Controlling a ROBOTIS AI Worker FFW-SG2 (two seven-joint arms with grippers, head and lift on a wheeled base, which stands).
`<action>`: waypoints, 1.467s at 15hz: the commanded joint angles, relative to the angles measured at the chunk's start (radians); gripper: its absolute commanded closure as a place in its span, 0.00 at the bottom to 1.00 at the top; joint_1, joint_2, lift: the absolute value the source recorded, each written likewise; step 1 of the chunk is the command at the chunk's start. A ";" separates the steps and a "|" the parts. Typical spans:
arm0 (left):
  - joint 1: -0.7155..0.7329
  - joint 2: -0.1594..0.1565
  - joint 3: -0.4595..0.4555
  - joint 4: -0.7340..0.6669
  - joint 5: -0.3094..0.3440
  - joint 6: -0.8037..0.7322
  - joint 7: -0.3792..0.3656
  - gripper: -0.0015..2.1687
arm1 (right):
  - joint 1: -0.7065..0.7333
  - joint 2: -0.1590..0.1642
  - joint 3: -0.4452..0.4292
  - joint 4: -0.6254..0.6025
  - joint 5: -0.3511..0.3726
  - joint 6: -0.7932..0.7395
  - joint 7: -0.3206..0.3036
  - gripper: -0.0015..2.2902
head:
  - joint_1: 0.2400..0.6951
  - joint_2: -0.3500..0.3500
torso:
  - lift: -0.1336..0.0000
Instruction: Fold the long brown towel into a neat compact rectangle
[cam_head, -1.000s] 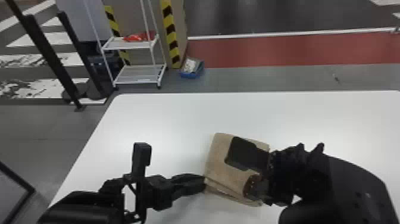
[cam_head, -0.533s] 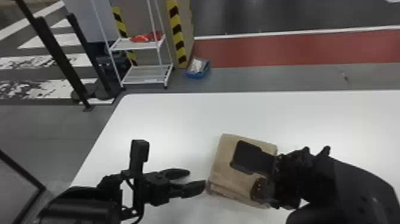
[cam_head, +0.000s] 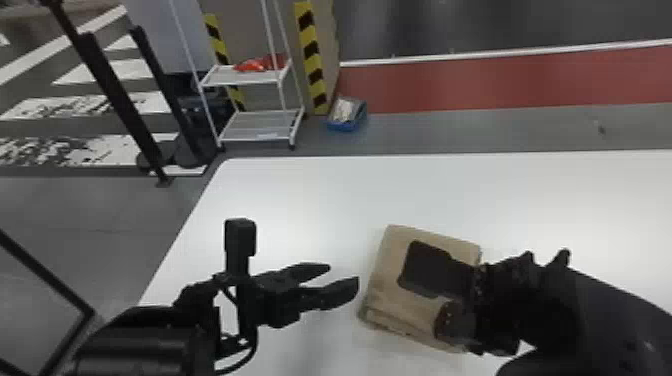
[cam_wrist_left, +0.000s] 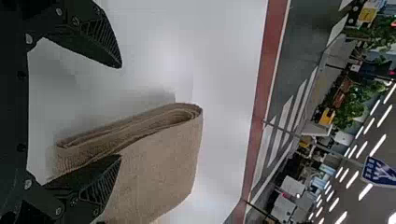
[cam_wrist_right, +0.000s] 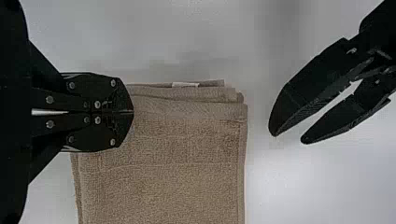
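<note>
The brown towel (cam_head: 395, 280) lies folded into a thick, roughly rectangular stack on the white table; its layered folds show at one end of the towel (cam_wrist_left: 159, 158) in the left wrist view. My left gripper (cam_head: 345, 279) stands open just left of the stack, and nothing is between the fingers of the left gripper (cam_wrist_left: 120, 112). Over the towel's right part is my right gripper (cam_head: 435, 320). In the right wrist view the right gripper (cam_wrist_right: 132, 112) has its fingertips together above the edge of the towel (cam_wrist_right: 168, 177), where a small white tag pokes out.
The white table (cam_head: 300, 200) extends around the towel, with its left edge near my left arm. Beyond it on the floor stand a white wire shelf (cam_head: 260, 125) and a blue box (cam_head: 347, 115).
My left gripper has opened and drawn back leftward from the towel's near left corner. The right gripper keeps its place over the towel, while the head view has shifted slightly.
</note>
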 joint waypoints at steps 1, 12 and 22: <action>0.021 -0.011 -0.016 -0.023 0.030 -0.049 -0.038 0.37 | 0.004 0.000 0.000 0.004 0.008 -0.006 0.005 0.89 | 1.00 0.78 | 0.07; -0.022 -0.008 -0.113 0.092 -0.031 -0.116 -0.060 0.88 | -0.020 -0.021 -0.017 0.034 0.031 -0.064 0.005 0.89 | 1.00 0.63 | 0.07; -0.003 0.003 -0.105 0.093 -0.029 -0.126 -0.067 0.88 | -0.029 -0.003 -0.163 -0.053 -0.109 -0.049 0.005 0.89 | 1.00 0.63 | 0.07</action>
